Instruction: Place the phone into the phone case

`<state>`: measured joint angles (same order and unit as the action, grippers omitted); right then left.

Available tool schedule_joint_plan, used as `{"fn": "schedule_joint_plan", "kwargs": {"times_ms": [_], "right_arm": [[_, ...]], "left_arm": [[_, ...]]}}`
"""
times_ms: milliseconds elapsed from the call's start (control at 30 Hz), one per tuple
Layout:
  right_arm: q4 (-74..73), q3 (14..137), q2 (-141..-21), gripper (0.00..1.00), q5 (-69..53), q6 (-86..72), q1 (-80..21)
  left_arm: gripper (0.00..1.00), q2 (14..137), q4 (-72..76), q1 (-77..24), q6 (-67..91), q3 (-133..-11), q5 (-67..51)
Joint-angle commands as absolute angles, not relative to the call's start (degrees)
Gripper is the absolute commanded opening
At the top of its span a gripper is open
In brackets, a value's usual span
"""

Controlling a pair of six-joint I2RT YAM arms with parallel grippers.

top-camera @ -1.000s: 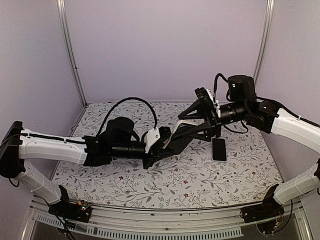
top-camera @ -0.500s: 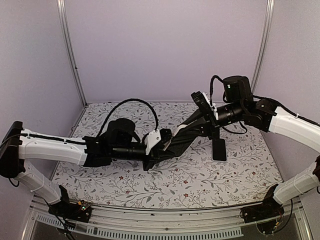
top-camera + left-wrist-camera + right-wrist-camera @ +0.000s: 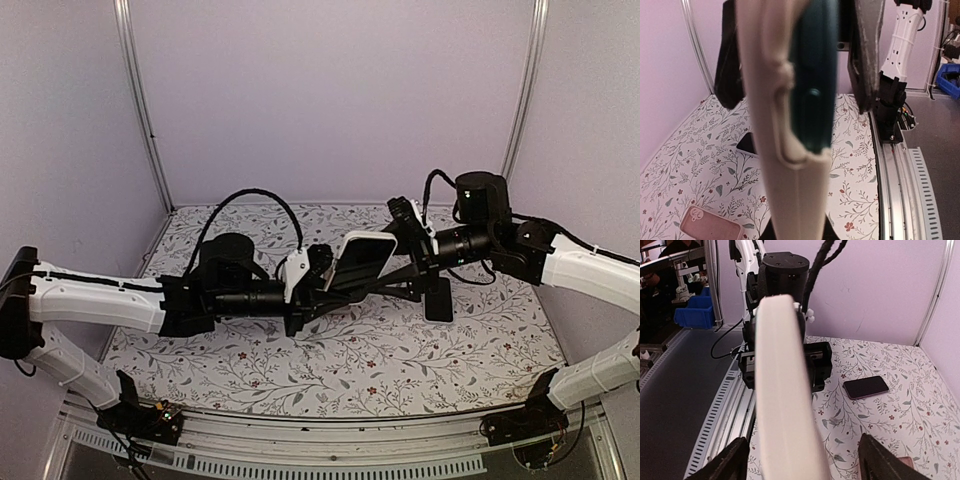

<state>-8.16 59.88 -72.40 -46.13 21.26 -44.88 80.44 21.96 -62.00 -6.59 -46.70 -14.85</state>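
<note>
While the left gripper [image 3: 322, 282] is clamped on the phone case [image 3: 358, 258], the case hangs above the table [image 3: 250, 370], near the middle, between the two arms. I think it is held up there so that the other arm can reach it from the opposite side. In the left wrist view the cream case stands on its edge between the dark fingers [image 3: 729, 65]. The teal phone [image 3: 812, 75] sits in it only partly: one long side bulges out over the rim, so I judge that it is not yet pressed home.

The right gripper [image 3: 807, 462] faces the case from the other side. Its jaws stand wide apart, with one finger [image 3: 732, 462] on each side of the case, and as far as I can tell they do not touch it. It holds nothing. I suppose it is placed so in order to squeeze phone and case together, while the left one gives the counter-hold.

A dark phone [image 3: 438, 298] lies on the table just below the right gripper, and a pink case [image 3: 710, 226] lies farther off. Both are apart from the work.

For the next move I would close the right jaws slowly on the bulging side. The risk, in my opinion, is that the case turns in the left grip, because it seems to be held near one end only.
</note>
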Motion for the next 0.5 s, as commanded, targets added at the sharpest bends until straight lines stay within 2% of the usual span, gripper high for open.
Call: {"fn": "schedule_joint_plan", "kwargs": {"times_ms": [0, 133, 167, 300, 367, 400, 467], "right_arm": [[-0.37, 58.41, -71.03, 0.57, -50.21, 14.52, -45.04], [2.94, 58.24, -71.79, 0.06, -52.08, 11.94, -45.03], [3.66, 58.07, -71.71, 0.0, -51.98, 11.42, -45.0], [4.64, 57.5, -70.99, 0.0, -50.41, 10.98, -44.97], [3.76, 57.5, -70.65, 0.0, -49.77, 11.88, -45.04], [3.25, 57.55, -70.64, 0.0, -49.53, 12.35, -44.98], [2.26, 57.68, -70.8, 0.0, -49.57, 12.96, -45.02]], "left_arm": [[0.0, 78.45, 27.85, -62.84, -5.51, -47.15, -15.96], [0.0, 78.1, 28.01, -62.84, -5.28, -46.85, -16.18], [0.0, 78.13, 28.03, -62.84, -5.15, -46.93, -16.24], [0.0, 77.81, 27.05, -62.84, -4.96, -47.29, -20.03], [0.35, 77.15, 24.58, -62.84, -5.38, -48.03, -21.94], [0.43, 76.64, 23.52, -62.84, -5.51, -48.33, -21.74], [0.46, 75.43, 22.49, -62.84, -5.69, -48.6, -19.93]]}}
